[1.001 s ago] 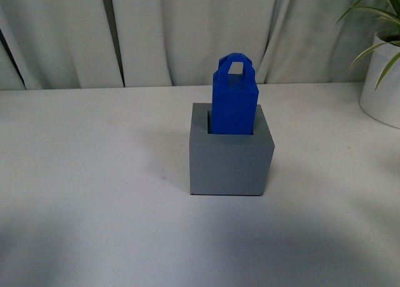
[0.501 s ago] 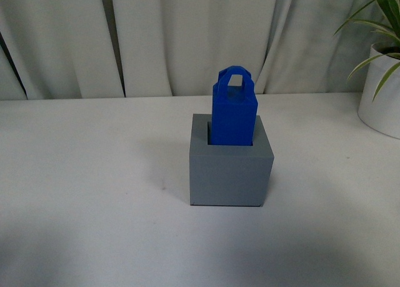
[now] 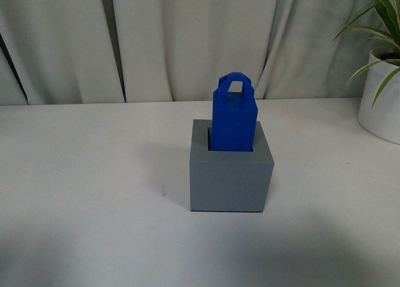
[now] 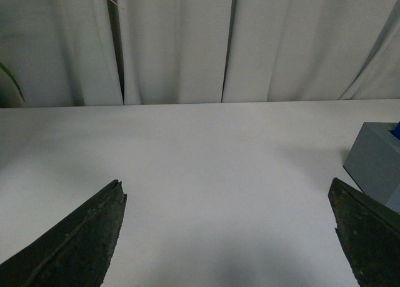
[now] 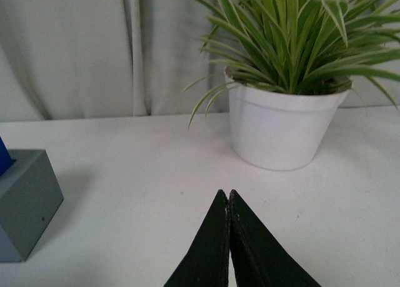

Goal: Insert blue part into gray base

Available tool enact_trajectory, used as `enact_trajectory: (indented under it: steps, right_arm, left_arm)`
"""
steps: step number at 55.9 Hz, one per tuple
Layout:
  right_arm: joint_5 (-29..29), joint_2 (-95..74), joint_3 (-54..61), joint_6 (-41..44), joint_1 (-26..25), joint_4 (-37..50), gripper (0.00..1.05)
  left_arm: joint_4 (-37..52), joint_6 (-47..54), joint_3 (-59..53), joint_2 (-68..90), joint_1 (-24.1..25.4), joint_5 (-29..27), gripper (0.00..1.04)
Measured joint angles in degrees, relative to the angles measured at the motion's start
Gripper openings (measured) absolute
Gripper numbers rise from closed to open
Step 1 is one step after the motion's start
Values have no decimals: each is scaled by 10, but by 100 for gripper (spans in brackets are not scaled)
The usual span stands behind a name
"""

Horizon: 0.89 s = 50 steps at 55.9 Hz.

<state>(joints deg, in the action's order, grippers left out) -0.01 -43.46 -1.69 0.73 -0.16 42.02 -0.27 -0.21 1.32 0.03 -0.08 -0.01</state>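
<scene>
The blue part (image 3: 233, 114) stands upright in the square recess of the gray base (image 3: 230, 177) at the middle of the white table; its looped handle and upper body rise above the base. Neither arm shows in the front view. My left gripper (image 4: 228, 190) is open and empty over bare table, with the gray base (image 4: 374, 162) and a sliver of blue at the frame's edge. My right gripper (image 5: 227, 194) is shut and empty, with the gray base (image 5: 25, 199) and a blue sliver (image 5: 4, 157) off to one side.
A white pot with a green spiky plant (image 3: 381, 90) stands at the table's back right, and shows close in the right wrist view (image 5: 284, 121). White curtains (image 3: 187, 37) hang behind the table (image 3: 94, 193).
The front view shifted slightly between frames. The blue part stays in the gray base and has not moved relative to it.
</scene>
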Motion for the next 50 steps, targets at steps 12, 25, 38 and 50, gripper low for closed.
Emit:
enact_trajectory:
  steps: [12, 25, 38, 50]
  right_arm:
    - [0, 73, 14, 0, 0, -68, 2]
    - [0, 157, 14, 0, 0, -144, 2]
    - [0, 244, 14, 0, 0, -227, 2]
    - [0, 290, 14, 0, 0, -273, 2]
  left_arm:
    - [0, 0, 0, 0, 0, 0, 99]
    - [0, 0, 0, 0, 0, 0, 99]
    - [0, 0, 0, 0, 0, 0, 99]
    - [0, 0, 0, 0, 0, 0, 99]
